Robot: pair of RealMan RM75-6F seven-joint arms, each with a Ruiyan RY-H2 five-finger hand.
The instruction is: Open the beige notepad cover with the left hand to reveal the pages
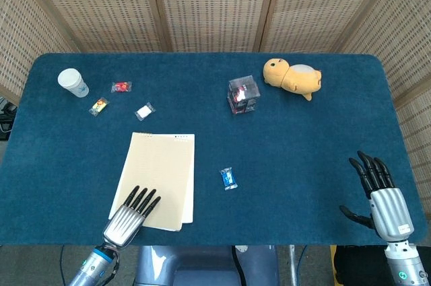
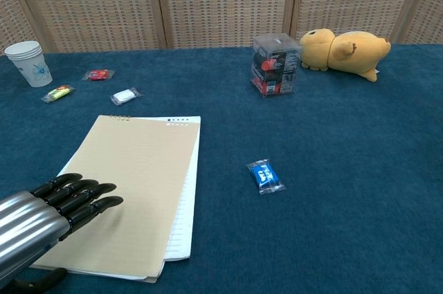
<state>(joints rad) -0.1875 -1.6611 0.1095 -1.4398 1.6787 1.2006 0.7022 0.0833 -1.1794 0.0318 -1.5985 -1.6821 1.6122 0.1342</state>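
The beige notepad (image 1: 159, 177) (image 2: 130, 183) lies closed and flat on the blue table, its binding edge at the far side and white pages showing along its right edge. My left hand (image 1: 129, 217) (image 2: 48, 216) lies flat over the notepad's near left corner, fingers straight and together, holding nothing. My right hand (image 1: 378, 192) hovers at the table's near right corner, fingers spread and empty; only the head view shows it.
A blue candy wrapper (image 1: 229, 178) (image 2: 266, 176) lies right of the notepad. Farther back are a clear box (image 1: 243, 95), a yellow plush toy (image 1: 291, 77), a paper cup (image 1: 73, 83) and three small wrapped sweets (image 1: 121, 87) at the left.
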